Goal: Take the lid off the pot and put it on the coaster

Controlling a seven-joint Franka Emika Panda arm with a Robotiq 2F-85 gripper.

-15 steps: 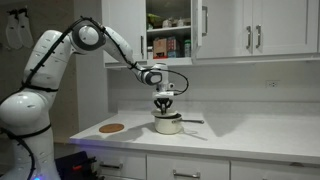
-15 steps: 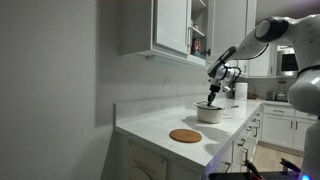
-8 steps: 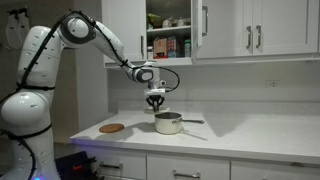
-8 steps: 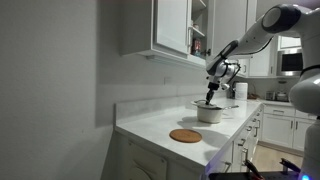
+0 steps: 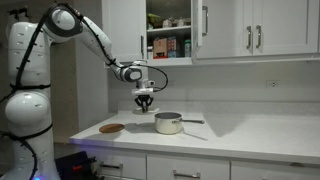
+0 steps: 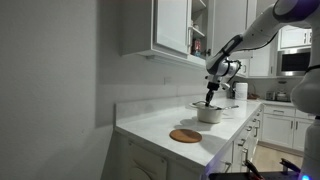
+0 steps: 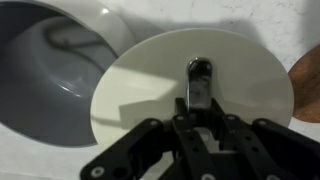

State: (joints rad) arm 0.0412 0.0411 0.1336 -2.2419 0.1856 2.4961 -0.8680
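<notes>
While we hold the lid [image 7: 140,105] by its knob, jaws drawn narrow around it, the gripper [image 5: 145,102] hangs above the counter [image 5: 250,132] near mid-frame in an exterior view. To its lower left we see the coaster [image 5: 112,128] lying flat close to the counter's front edge, bare white surface all around it. Just right of the gripper stands the pot [image 5: 168,124], its thin handle pointing right toward a long stretch of open countertop. In the wrist view the pot's open mouth fills the upper left, and the lid's left rim overlaps it in the picture. The lid spans the middle, and a sliver of coaster shows at the right border, just beyond the lid's right rim.
</notes>
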